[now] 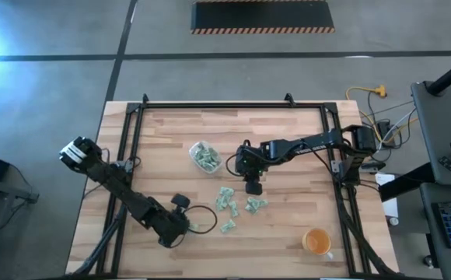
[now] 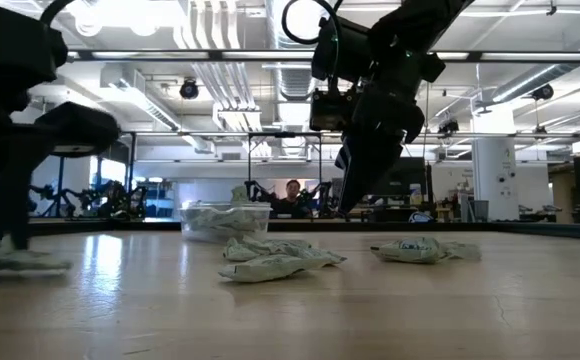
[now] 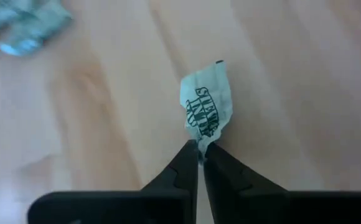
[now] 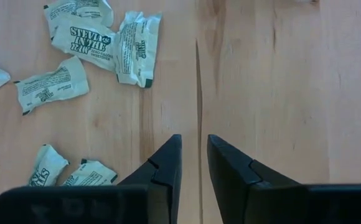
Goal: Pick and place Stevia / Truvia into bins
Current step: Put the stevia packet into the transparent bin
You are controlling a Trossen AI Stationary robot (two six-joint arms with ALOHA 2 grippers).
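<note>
Several pale green and white Stevia packets [image 1: 227, 196] lie flat and loose on the wooden table, between the two grippers. The clear bin [image 1: 205, 157] stands on its base farther back and holds several packets. My left gripper [image 3: 199, 146] is low near the table's near edge, left of the pile, and is shut on one crumpled packet [image 3: 205, 106]. My right gripper [image 4: 195, 140] hangs above bare wood beside the pile, pointing down. Its fingers are a narrow gap apart and empty; in the low view it [image 2: 355, 195] is well clear of the table. My left gripper pinches one packet between its two fingertips by the near end [image 3: 200, 140] of its short edge. The rest of the packet sticks out ahead of the fingers, printed face up. In the low view the packet [image 2: 30, 263] sits at table level beside the gripper.
An orange cup [image 1: 316, 242] stands near the table's near right corner. A black frame [image 1: 233, 105] runs along the far edge and both sides of the table. Bare wood lies right of the pile. A person [image 2: 292, 195] sits far behind the table.
</note>
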